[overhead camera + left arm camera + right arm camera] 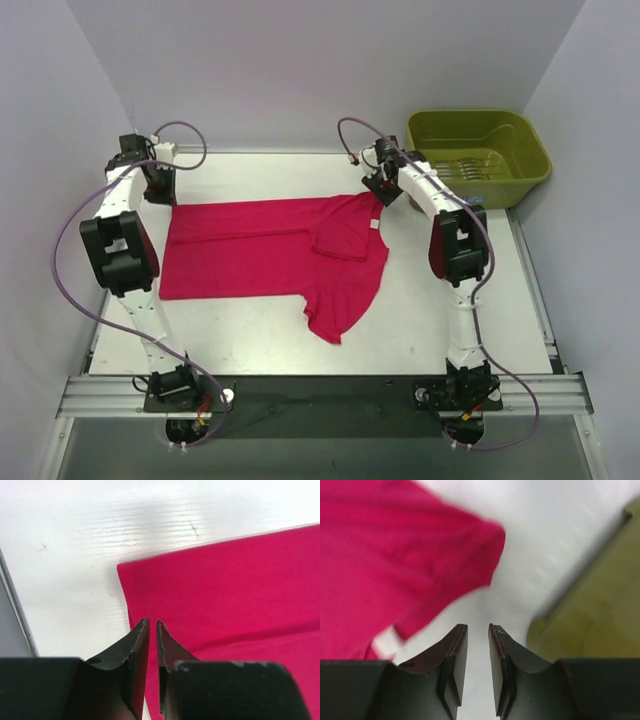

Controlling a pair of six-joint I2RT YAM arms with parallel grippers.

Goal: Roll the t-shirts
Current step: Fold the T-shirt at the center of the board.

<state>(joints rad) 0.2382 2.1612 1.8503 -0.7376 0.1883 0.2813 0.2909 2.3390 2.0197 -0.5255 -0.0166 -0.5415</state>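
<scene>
The magenta-red t-shirt [260, 250] lies flat across the middle of the white table, one sleeve pointing toward the near edge. Its small white neck label [385, 645] shows at the right end. My left gripper [160, 190] hovers at the shirt's far left corner. In the left wrist view its tips [153, 622] stand a narrow gap apart over the shirt's edge [225, 590], holding nothing. My right gripper [383, 188] is at the far right end by the collar. In the right wrist view [478, 626] it is slightly open and empty over bare table, with the shirt [395, 555] to its left.
The olive-green plastic bin [535, 160] stands at the far right corner, just right of my right gripper, and shows in the right wrist view [600, 620]. White walls close in the table at the back and sides. A metal rail [320, 395] runs along the near edge.
</scene>
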